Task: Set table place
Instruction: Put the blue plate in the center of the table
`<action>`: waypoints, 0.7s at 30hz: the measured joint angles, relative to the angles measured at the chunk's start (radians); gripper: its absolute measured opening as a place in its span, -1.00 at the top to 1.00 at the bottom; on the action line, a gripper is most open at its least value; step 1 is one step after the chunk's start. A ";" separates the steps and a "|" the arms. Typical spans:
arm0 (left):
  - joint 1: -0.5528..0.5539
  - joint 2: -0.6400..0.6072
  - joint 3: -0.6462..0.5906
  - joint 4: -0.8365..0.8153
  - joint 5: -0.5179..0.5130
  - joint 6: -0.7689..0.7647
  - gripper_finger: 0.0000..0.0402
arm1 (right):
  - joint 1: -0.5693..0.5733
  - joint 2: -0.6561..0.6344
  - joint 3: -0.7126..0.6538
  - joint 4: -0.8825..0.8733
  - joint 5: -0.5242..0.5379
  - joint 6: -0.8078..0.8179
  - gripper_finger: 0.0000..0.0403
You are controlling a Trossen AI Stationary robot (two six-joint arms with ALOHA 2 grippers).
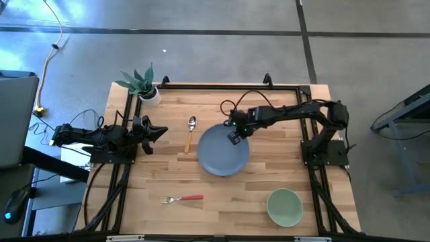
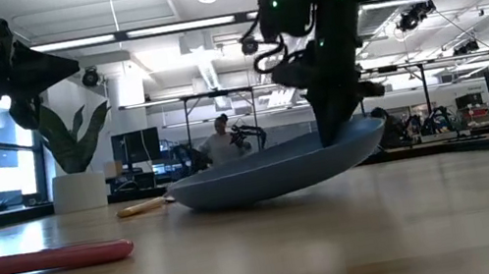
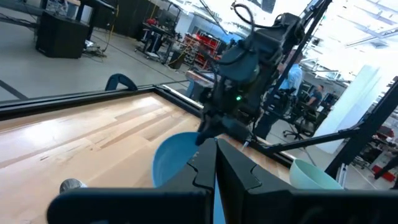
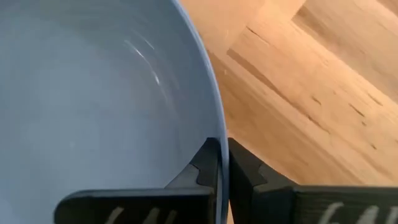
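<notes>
A blue plate [image 1: 222,153] lies near the middle of the light-wood table [image 1: 161,175]. My right gripper [image 1: 235,136] is shut on the plate's far rim. In the low view the plate [image 2: 261,176] is tilted, its right side raised and its left lower edge on the table. My left gripper [image 1: 156,132] is shut and empty above the table's left side, pointing toward the plate; its shut fingers show in the left wrist view [image 3: 216,171]. My right gripper pinches the plate's rim [image 4: 214,127] on the plate's far side between its two fingers, one finger inside the plate and one outside. The fingers come from above, pointing down. The held side is lifted [image 2: 364,135], and the opposite edge [image 2: 185,198] rests on the table.
A spoon with a wooden handle [image 1: 190,133] lies left of the plate. A fork with a red handle [image 1: 181,199] lies toward the near edge. A green bowl [image 1: 284,206] stands at the near right. A potted plant [image 1: 142,85] stands at the far left corner.
</notes>
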 joint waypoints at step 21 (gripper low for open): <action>0.000 0.000 0.000 0.000 0.000 0.000 1.00 | -0.005 -0.004 -0.199 0.238 -0.079 0.076 1.00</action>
